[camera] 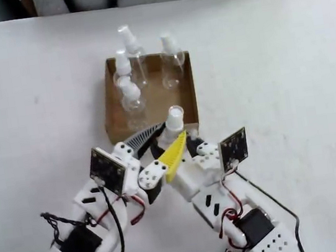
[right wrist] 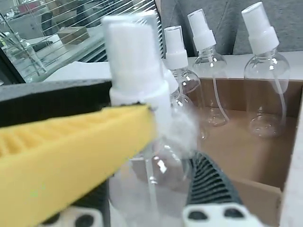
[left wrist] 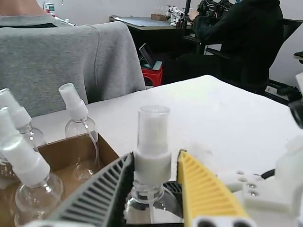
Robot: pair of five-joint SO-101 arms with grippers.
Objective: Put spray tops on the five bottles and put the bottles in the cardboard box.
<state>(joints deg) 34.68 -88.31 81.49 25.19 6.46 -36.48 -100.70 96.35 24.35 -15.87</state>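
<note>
Holding a bottle [camera: 175, 120] at the box's [camera: 111, 112] near edge: left gripper [left wrist: 154, 165], clamped on its spray top [left wrist: 152, 135]. Right gripper [camera: 191, 145] beside bottle; grip cannot be told. Four other bottles [camera: 172, 69] inside box.

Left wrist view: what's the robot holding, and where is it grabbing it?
The left gripper pinches a bottle at its neck, right at the bottom of the spray top.

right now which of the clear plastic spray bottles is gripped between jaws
The clear plastic spray bottle nearest the arms, its white top pinched between a grey and a yellow jaw. The other four stand free in the brown cardboard box.
</note>
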